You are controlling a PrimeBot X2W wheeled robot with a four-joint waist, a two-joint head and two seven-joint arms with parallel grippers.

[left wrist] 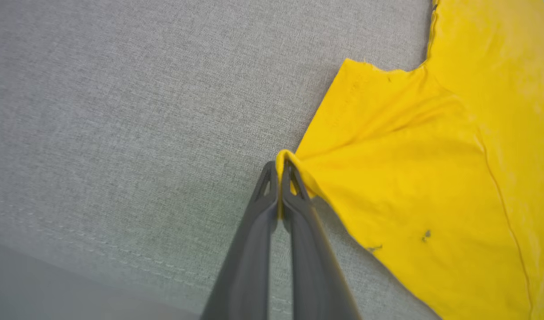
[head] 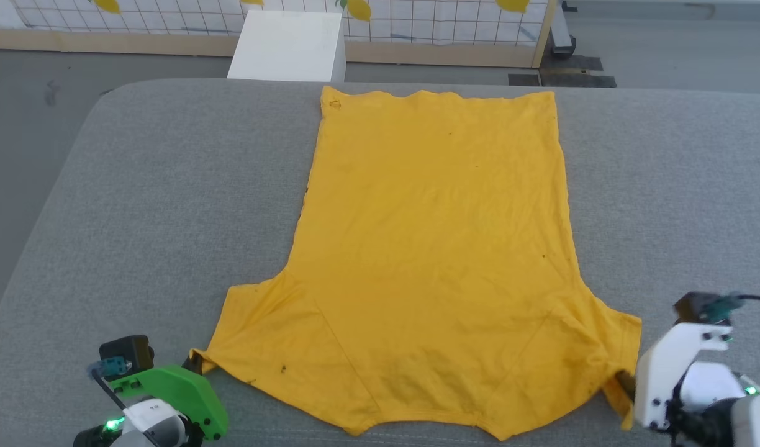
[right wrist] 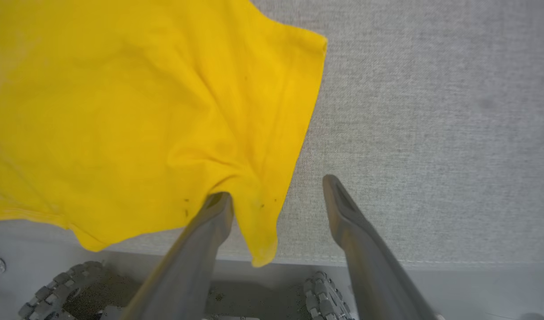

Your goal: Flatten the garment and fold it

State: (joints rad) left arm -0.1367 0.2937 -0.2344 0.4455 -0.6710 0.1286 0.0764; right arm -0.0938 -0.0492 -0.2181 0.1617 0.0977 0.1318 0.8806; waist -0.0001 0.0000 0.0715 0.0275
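Finishing the flattening: garment [head: 436, 248] spread on the tabletop [head: 138, 217], hem [head: 436, 95] at 12 o'clock. Pinching left sleeve [left wrist: 387, 133] at 8 o'clock with left gripper [left wrist: 278, 178] fingers [left wrist: 298, 209] clamped; straddling right sleeve [right wrist: 254, 111] at 4 with right gripper [right wrist: 276, 191] fingers apart — next, likely draw the right gripper away to the right.

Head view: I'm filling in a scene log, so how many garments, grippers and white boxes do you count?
Garments: 1, the yellow garment, spread on the grey surface.
Grippers: 2, the left gripper, jaws shut on the garment, and the right gripper, jaws open.
White boxes: 1, the white box beyond the surface.
Total: 4.
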